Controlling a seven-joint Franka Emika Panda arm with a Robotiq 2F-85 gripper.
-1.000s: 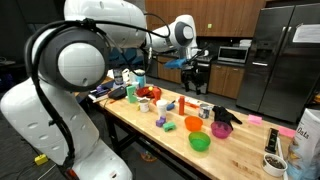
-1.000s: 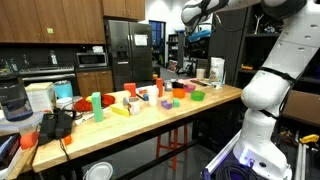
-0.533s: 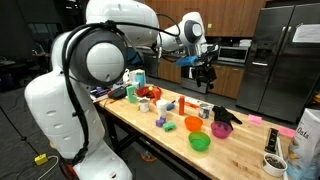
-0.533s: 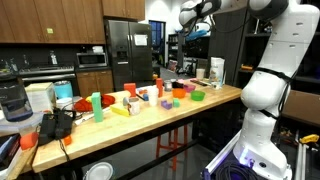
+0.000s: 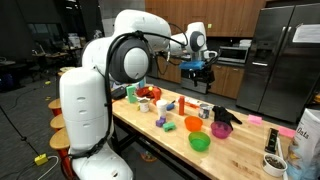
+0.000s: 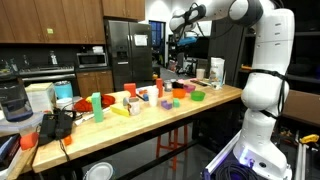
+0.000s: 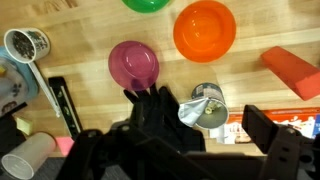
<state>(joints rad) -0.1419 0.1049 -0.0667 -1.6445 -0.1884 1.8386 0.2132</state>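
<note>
Gripper [image 5: 200, 72] and the things beneath it. We found the gripper hanging high above the table [image 5: 236, 152], well apart from everything on the wood. Its jaws stood spread wide and nothing lay between them; in the wrist view one dark finger [image 7: 272, 140] showed at the lower right. Nearest below it lay the black object [image 7: 152, 108], seen at the middle of the wrist view. We noted a matte, soot-black surface without markings and an irregular outline, with a few pointed lobes along its upper edge. Its lower part ran into the dark body of the gripper, so we could not trace the whole shape. The object rested on the bare wood just below the magenta bowl [image 7: 133, 63]; whether the two touched we could not tell. Just beside it, on the right of that view, lay an upright can [image 7: 206, 108], its silvery foil lid peeled back. Beyond these we saw the orange bowl [image 7: 204, 29], the rim of the green bowl [image 7: 150, 3] and, near the right edge, a red block [image 7: 291, 70]. In an exterior view the black object [image 5: 226, 117] sat toward the table edge away from the camera, just beside the magenta bowl [image 5: 220, 129], with the orange bowl [image 5: 193, 124] and the green bowl [image 5: 199, 143] near it.
</note>
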